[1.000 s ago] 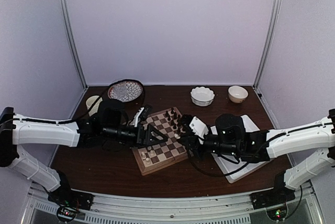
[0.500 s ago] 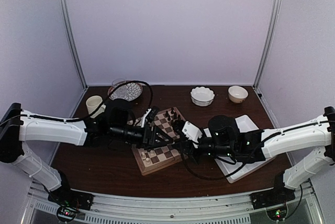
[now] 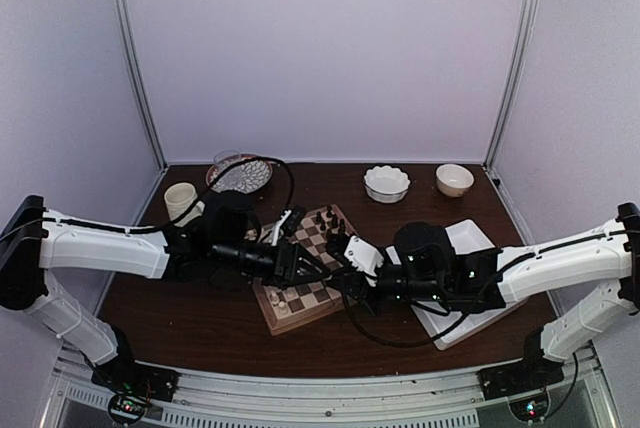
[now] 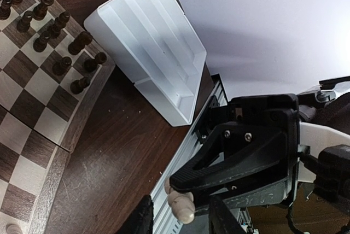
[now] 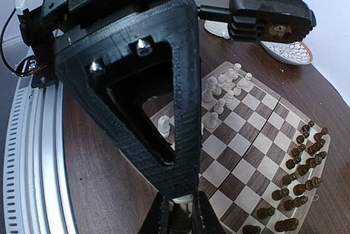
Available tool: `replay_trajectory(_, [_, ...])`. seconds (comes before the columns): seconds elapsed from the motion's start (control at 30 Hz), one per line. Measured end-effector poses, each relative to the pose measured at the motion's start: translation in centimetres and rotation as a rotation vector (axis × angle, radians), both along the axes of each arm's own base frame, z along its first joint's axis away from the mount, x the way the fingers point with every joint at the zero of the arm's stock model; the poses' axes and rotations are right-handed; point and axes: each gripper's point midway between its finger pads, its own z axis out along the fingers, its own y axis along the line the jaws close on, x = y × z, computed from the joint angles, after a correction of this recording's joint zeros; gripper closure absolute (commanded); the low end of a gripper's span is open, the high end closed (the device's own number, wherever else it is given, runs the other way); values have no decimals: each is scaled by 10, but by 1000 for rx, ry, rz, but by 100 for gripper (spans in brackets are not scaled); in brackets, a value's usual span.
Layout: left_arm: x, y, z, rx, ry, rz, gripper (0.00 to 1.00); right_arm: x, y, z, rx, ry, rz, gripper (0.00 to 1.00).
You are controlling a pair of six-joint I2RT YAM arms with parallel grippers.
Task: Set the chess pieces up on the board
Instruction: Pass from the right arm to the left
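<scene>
1. Top view: your two arms have swung in toward each other. The left pincer (image 3: pixel 318 270) and the right pincer (image 3: pixel 340 276) now meet tip to tip above the middle of the board (image 3: pixel 310 310). A second ago they hung only a little apart, both already over it. The board lies on the tabletop (image 3: pixel 200 318) between the arms, with the white tray (image 3: pixel 468 238) just beside it on the right.

2. Left wrist view: your left pincer (image 4: pixel 183 223) has been narrowing. Its fingers now stand half-wide, one on each side of a cream piece (image 4: pixel 180 205), with a gap on both sides, so they are not yet touching it. The piece is held in the air at the black tip of the right pincer (image 4: pixel 176 187). The dark pieces (image 4: pixel 54 26) stand in two rows along one end of the board (image 4: pixel 27 108).

3. Right wrist view: your right pincer (image 5: pixel 179 224) is clamped narrow on the cream piece (image 5: pixel 178 211). A finger of the left pincer (image 5: pixel 176 182) looms right in front of it. Below, the other cream pieces (image 5: pixel 221 89) sit in a loose cluster on the board (image 5: pixel 246 135), and the dark pieces (image 5: pixel 301 146) line the opposite edge.

4. What it means: this looks like a handover from right to left, caught halfway. You would do well to keep the right grip until the left fingers are firmly on the piece. It is tiny and smooth, and could twist or drop onto the pieces below.
</scene>
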Motion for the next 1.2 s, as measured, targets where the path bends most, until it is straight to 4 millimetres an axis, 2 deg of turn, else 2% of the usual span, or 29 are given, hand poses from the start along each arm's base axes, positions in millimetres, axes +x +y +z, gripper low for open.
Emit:
replay_trajectory(0.23, [-2,-6,-3,3,11,-11,77,-4,2,0,-10,1,9,94])
replay_trajectory(0.37, [-3,-7,-5,2,22,-17,88,-4,1,-3,-23,5,8,92])
replay_trajectory(0.47, [-2,-7,-7,11,16,-13,98,-4,0,-4,-29,5,3,87])
replay_trajectory(0.63, [-2,-6,-8,16,2,-13,98,-3,0,-4,-31,3,-1,75])
replay_trajectory(0.73, [-1,-2,-10,42,-18,-7,99,-3,0,-3,-25,-4,-1,63])
replay_trajectory(0.83, [1,8,-11,105,-62,12,98,-2,1,0,-17,-11,-5,60])
replay_trajectory(0.93, [7,24,-5,174,-140,51,98,-1,0,4,-3,-20,-15,59])
replay_trajectory(1.07, [16,57,11,256,-252,127,98,1,-3,14,30,-31,-33,58])
replay_trajectory(1.2, [29,89,13,379,-343,207,100,5,-5,20,45,-40,-58,57])
